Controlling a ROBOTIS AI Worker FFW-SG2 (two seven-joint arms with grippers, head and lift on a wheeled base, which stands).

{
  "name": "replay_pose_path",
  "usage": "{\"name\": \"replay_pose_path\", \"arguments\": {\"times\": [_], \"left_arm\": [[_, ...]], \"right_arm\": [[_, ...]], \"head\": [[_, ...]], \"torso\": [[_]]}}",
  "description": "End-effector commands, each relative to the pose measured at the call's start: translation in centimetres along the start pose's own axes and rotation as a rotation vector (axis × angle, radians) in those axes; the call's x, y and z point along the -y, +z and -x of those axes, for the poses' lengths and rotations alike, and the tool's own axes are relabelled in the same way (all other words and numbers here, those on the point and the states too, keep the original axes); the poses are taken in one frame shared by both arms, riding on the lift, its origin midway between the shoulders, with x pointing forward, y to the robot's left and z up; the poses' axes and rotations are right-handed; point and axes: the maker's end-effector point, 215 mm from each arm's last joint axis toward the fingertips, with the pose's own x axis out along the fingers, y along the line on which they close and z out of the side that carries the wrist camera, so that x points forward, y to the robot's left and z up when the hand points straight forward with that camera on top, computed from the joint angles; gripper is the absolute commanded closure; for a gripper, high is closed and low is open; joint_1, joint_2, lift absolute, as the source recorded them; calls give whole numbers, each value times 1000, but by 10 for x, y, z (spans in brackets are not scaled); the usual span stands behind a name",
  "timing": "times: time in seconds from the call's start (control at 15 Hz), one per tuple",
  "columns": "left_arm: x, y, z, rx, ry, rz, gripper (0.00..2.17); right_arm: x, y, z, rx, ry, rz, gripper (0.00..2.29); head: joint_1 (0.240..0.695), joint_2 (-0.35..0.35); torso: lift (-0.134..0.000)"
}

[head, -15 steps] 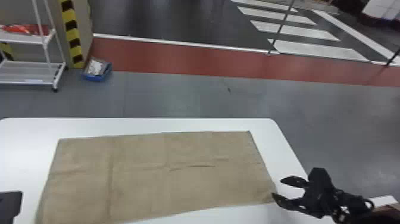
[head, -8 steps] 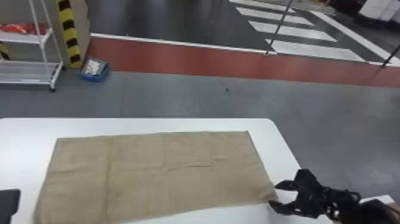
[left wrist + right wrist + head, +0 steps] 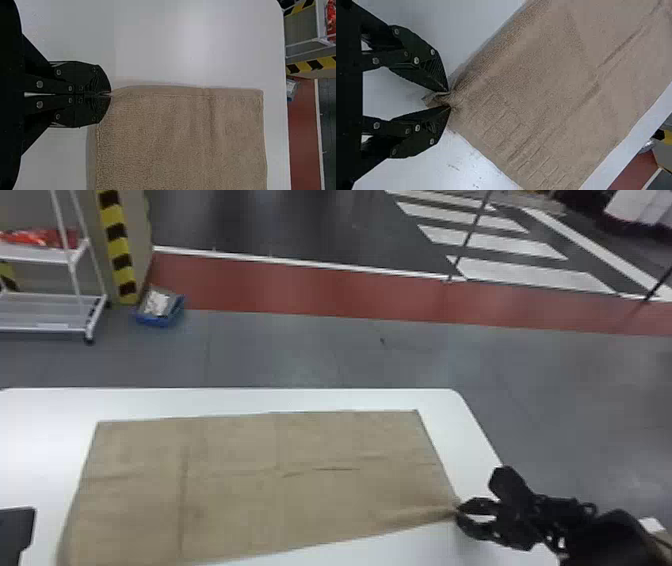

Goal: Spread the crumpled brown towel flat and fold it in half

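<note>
The left wrist view shows the left pincer (image 3: 110,94) nipping a corner of the brown towel (image 3: 280,490). The head view shows the cloth spread over the white table (image 3: 240,400), another corner gripped by the right pincer (image 3: 458,513); the right wrist view reveals that corner bunched. On the floor, a blue container (image 3: 162,321) holds pale contents, near a white rack (image 3: 45,326) bearing red items (image 3: 40,238).

White table (image 3: 250,400) has the towel (image 3: 250,500) on it, mostly flat, one corner bunched between the right fingers (image 3: 477,505).
</note>
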Motion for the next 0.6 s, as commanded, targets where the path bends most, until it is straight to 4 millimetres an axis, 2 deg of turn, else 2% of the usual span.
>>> {"name": "replay_pose_path", "arguments": {"times": [0.0,0.13,0.33,0.53], "left_arm": [[0,2,1,5,1,-1,1423],[1,5,4,12,0,-2,1423],[-1,8,15,23,6,-15,1423],[-8,6,43,12,51,-65,1423]], "right_arm": [[-1,-1,2,4,19,-31,1170],[-1,6,9,38,30,-47,1453],[4,24,32,115,45,-65,1453],[7,39,66,187,53,-77,1453]], "head": [[695,-288],[695,-287],[695,-284],[695,-275]], "torso": [[0],[0],[0],[0]]}}
